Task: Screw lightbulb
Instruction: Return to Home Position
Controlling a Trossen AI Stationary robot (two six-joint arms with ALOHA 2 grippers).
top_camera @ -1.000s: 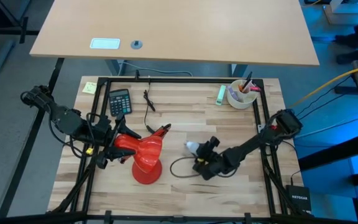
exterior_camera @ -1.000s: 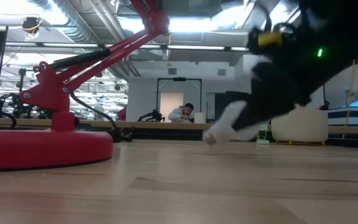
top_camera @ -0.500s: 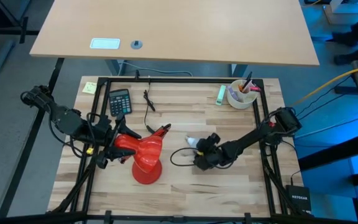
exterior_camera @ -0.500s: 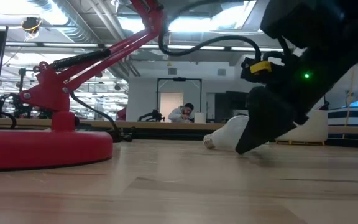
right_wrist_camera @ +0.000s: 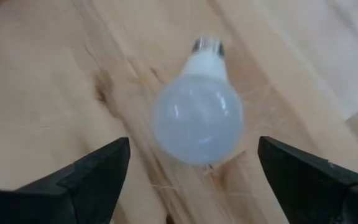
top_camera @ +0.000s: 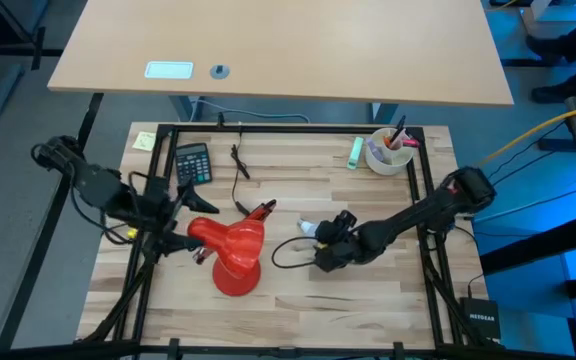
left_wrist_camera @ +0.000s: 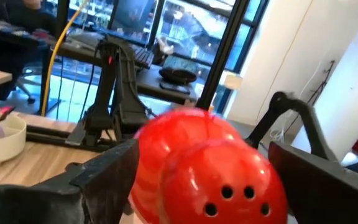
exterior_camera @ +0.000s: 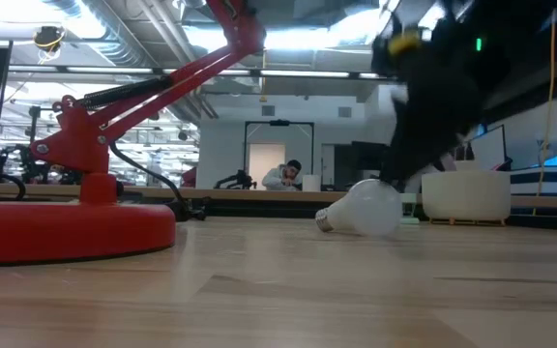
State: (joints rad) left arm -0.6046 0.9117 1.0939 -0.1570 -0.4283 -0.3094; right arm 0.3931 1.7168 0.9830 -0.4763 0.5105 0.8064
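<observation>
Two arms reach inward over the wooden table (top_camera: pixel 368 305). Nearest the front edge stands the red lamp (top_camera: pixel 236 277) on its round base, with bare wood to its right as far as the black frame (top_camera: pixel 288 127).

Just behind, the right arm stretches low from the right side. The right gripper (top_camera: pixel 323 240) tilts down with its fingers spread wide, gripping nothing. The lightbulb (right_wrist_camera: pixel 197 118) lies on its side on the wood between them. It touches neither finger, and its screw base points away from the gripper.

The left arm comes in from the left. The left gripper (top_camera: pixel 180 235) has its fingers parted, with the lamp's shade (left_wrist_camera: pixel 210 168) just ahead between them.

Farther back, a calculator (top_camera: pixel 192 162) and a white bowl (top_camera: pixel 388 155) of pens sit near the far rail.
</observation>
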